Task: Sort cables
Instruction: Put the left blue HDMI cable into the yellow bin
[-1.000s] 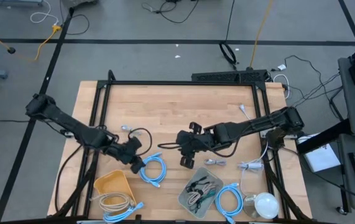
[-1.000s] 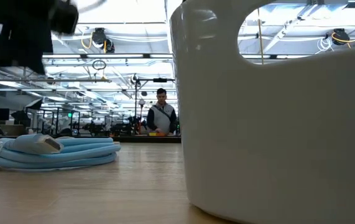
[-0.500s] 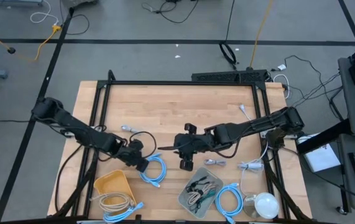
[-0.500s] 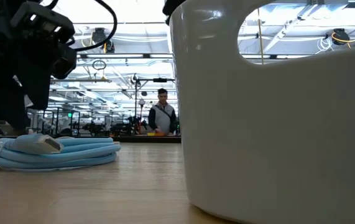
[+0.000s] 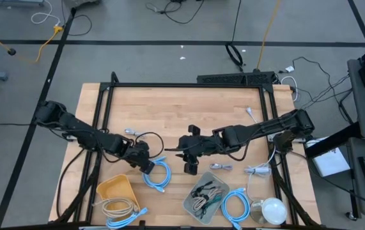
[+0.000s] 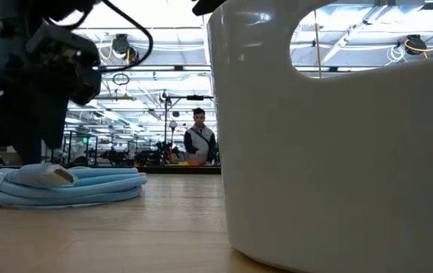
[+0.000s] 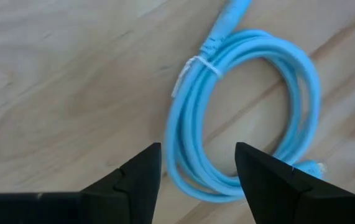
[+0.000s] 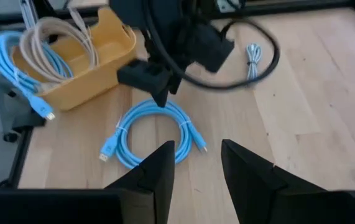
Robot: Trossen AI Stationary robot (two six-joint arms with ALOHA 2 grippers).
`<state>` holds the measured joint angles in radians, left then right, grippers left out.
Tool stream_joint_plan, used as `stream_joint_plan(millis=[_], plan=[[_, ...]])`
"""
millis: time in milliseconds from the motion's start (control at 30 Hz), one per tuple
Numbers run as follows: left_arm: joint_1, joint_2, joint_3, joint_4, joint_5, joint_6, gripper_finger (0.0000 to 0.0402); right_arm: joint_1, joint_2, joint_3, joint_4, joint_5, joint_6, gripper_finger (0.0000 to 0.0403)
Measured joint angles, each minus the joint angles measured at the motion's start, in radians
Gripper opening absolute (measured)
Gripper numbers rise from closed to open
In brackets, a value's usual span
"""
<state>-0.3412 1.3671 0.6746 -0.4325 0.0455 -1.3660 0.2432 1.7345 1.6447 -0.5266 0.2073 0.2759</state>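
The left arm reaches in low from the table's left edge, and its left gripper [image 5: 147,167] hangs just over the rim of a light-blue cable coil [image 5: 158,174] lying flat on the wood; the left wrist view shows both fingers [image 7: 133,180] spread apart above the loop [image 7: 245,118], holding nothing. The right arm stretches from the right side toward the middle, and its right gripper [image 5: 190,167] hovers just right of that same coil — fingers [image 8: 155,171] parted, empty.

Nearer the front edge sit a yellow bin [image 5: 117,191] with a beige cable [image 5: 119,206] and another blue coil [image 5: 123,220] by it, a grey tray [image 5: 206,195] of mixed bundles, and a further blue coil [image 5: 234,206]. The butcher-block table [image 5: 182,108] has a small cable at each side of its far half. In the low view a person [image 6: 199,144] stands far off in the room behind.
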Motion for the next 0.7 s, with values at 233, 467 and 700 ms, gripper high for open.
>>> stream_joint_plan(millis=[233, 467, 700], plan=[[0.007, 0.087, 0.000, 0.064, 0.042, 0.018, 0.0207, 0.000, -0.010, 0.000, 0.001, 0.000, 0.000, 0.0128], [0.007, 0.155, 0.001, 0.116, 0.062, 0.003, 0.0191, 0.001, -0.013, 0.000, -0.015, -0.003, 0.015, 0.0128], [0.010, 0.106, 0.000, 0.164, 0.015, 0.010, 0.0036, 0.004, -0.013, 0.000, -0.075, -0.057, 0.032, 0.0128]])
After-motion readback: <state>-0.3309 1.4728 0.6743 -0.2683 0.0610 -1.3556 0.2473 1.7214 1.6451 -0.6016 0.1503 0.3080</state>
